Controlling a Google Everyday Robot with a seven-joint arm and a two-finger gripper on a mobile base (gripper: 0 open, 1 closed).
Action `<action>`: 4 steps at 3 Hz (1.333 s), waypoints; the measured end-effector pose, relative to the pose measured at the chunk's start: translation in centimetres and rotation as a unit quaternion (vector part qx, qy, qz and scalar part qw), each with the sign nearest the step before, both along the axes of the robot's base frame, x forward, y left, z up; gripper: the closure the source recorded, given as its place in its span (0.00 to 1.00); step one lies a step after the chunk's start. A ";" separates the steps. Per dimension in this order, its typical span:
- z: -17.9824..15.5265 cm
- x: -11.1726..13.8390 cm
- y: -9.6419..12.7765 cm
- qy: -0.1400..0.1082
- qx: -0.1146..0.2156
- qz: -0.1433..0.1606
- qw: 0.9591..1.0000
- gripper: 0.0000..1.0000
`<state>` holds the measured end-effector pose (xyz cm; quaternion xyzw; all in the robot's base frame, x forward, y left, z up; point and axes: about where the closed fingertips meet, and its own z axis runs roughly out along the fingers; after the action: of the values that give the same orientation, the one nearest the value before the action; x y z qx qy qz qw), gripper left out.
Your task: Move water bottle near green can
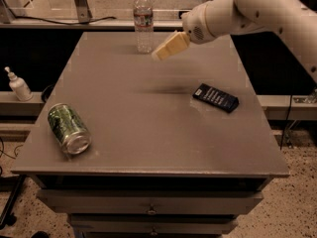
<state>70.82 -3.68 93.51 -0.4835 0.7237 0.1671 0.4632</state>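
Note:
The water bottle (143,21) stands upright at the far edge of the grey table (148,108), a clear ribbed bottle with a white cap and a white-and-red label. The green can (69,128) lies on its side near the table's front left corner. My gripper (170,46) hangs above the table just right of the bottle, a little lower than its label and apart from it. It holds nothing that I can see.
A dark blue flat packet (215,97) lies on the right part of the table. A small white pump bottle (19,85) stands on a ledge left of the table. Drawers (148,207) sit under the table's front edge.

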 end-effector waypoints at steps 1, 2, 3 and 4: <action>-1.0 2.5 2.7 0.004 0.054 0.006 0.999 0.00; -1.9 5.0 5.3 0.000 0.099 0.016 0.995 0.00; -2.3 7.3 7.1 -0.016 0.128 0.023 0.991 0.00; -2.5 10.2 8.4 -0.042 0.144 0.020 0.989 0.00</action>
<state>80.98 4.71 91.02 -0.4328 0.6623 0.2584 0.5544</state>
